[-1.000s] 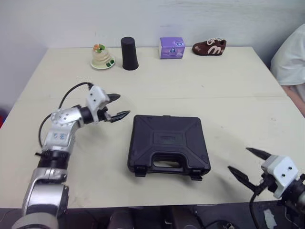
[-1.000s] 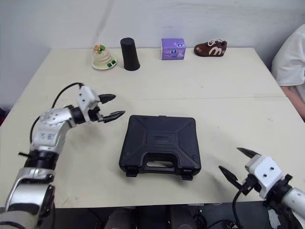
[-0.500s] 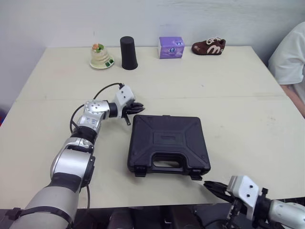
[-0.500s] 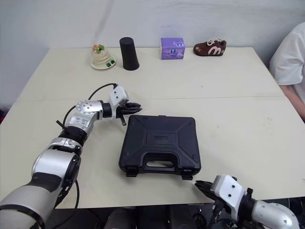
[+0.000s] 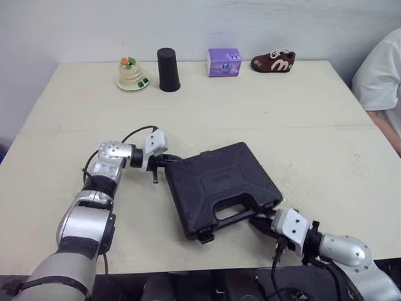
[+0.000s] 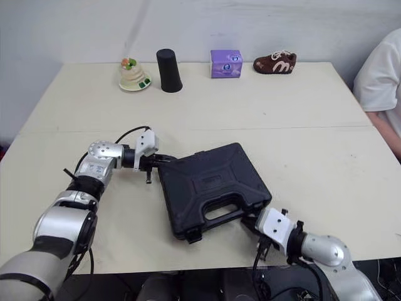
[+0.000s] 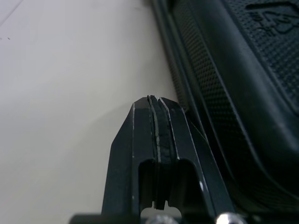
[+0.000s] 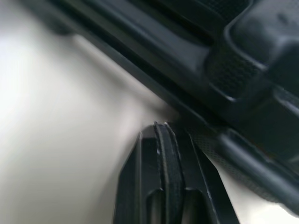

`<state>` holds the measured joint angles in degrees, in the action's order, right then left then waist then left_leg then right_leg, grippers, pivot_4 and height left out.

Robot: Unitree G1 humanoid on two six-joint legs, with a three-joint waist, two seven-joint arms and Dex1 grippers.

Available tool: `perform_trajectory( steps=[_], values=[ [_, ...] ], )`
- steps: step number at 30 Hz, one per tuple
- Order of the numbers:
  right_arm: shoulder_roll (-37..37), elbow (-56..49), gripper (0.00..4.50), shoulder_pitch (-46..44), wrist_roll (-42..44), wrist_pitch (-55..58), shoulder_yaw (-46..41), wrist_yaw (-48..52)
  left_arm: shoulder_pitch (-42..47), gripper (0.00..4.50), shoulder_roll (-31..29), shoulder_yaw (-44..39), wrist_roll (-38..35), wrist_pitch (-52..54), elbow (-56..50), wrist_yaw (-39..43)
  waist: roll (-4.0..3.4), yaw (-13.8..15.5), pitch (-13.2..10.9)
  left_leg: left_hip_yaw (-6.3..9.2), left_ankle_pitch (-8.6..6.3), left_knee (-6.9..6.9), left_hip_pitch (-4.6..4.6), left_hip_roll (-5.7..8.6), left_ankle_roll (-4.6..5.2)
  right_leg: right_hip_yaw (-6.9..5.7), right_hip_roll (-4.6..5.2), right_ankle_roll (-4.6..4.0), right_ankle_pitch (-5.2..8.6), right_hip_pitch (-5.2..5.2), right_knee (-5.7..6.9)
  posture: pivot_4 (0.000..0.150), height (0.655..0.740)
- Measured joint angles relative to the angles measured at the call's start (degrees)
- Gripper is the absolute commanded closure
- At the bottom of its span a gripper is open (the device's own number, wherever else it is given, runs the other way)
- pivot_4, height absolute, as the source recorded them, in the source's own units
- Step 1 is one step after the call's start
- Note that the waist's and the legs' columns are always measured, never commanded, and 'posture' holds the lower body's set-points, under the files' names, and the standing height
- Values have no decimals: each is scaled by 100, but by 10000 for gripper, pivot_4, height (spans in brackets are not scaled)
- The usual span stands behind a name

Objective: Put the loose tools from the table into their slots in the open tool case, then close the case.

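The black tool case [image 5: 219, 188] lies shut on the table, skewed, with its handle toward the near right. My left gripper [image 5: 168, 160] is shut, and its tips touch the case's far left corner [image 7: 243, 93]; the pressed-together fingertips [image 7: 156, 100] hold nothing. My right gripper [image 5: 258, 222] is also shut with nothing in it, its tips against the case's near right corner beside a latch [image 8: 233, 60].
Along the far edge of the table [image 5: 313, 113] stand a small cake ornament [image 5: 131, 74], a black cup [image 5: 168, 70], a purple box [image 5: 224, 63] and a brown shoe figure [image 5: 273, 61]. A person in white [image 5: 379, 75] sits at the right edge.
Both grippers shut and moved in against opposite corners of the case. The case has turned on the table, its right end swinging away from me.
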<state>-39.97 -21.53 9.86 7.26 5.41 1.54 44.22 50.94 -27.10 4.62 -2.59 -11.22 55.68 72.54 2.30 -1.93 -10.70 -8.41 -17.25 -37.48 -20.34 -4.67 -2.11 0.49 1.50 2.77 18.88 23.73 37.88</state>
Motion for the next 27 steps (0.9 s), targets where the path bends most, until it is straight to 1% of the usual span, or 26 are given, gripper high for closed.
perform_trajectory(
  steps=[3,6,8,11,14,17,20,22,24,27],
  values=[
    [-7,490,45000,-423,-90,-217,-97,-14,-563,44539,-153,-130,-168,327,-783,20,0,12,0,3,0,-4,-1,-2,0,17,1,-1,-1,-2,4,1500,7400],
    [-4,1013,45000,-873,-174,-372,-183,-51,-1396,44539,-304,-262,-464,997,-2142,-60,-2,-6,0,7,1,3,2,-8,-1,34,2,-2,-1,0,8,1500,7400],
    [0,1265,45000,-1070,-222,-462,-200,-90,-2018,44539,-339,-359,-627,1483,-3114,-262,-2,-4,0,9,0,5,2,-18,-1,36,2,-5,1,0,6,1500,7400],
    [28,1420,45000,-1069,-246,-529,-221,-149,-2721,44539,-337,-528,-902,2162,-4200,-692,-2,4,0,8,0,11,2,-31,-2,41,2,-5,2,1,2,1500,7400],
    [193,1181,45000,-753,-68,-333,-425,-271,-3110,44539,-323,-996,-1421,2631,-4799,-1024,-2,27,0,14,0,11,2,-33,-2,39,2,-5,2,-1,2,1500,7400],
    [284,709,45000,-179,133,-26,-628,-390,-3073,44539,-362,-1722,-2083,3283,-5213,-1499,-2,31,0,20,-1,11,3,-29,0,37,5,0,-3,-6,2,1500,7400],
    [447,436,45000,-60,385,249,-930,-559,-2504,44539,-454,-1701,-2301,3644,-5511,-1625,-2,31,0,20,9,12,5,-9,14,39,12,13,-22,-16,-8,1500,7400],
    [508,268,45000,-48,496,317,-1104,-667,-2167,44539,-452,-1395,-2350,3757,-5795,-1555,-4,28,1,17,11,16,12,4,18,45,15,19,-26,-25,-13,1500,7400],
    [540,178,45000,59,524,288,-1235,-731,-1927,44539,-398,-922,-2307,3769,-5956,-1419,-4,29,3,11,9,22,13,9,17,53,14,20,-26,-25,-20,1500,7400],
    [640,168,45000,241,566,211,-1353,-753,-1543,44539,-51,-90,-2008,3639,-5861,-1293,-4,41,2,12,10,19,4,14,14,52,2,19,-25,-20,-28,1500,7400]
  ],
)
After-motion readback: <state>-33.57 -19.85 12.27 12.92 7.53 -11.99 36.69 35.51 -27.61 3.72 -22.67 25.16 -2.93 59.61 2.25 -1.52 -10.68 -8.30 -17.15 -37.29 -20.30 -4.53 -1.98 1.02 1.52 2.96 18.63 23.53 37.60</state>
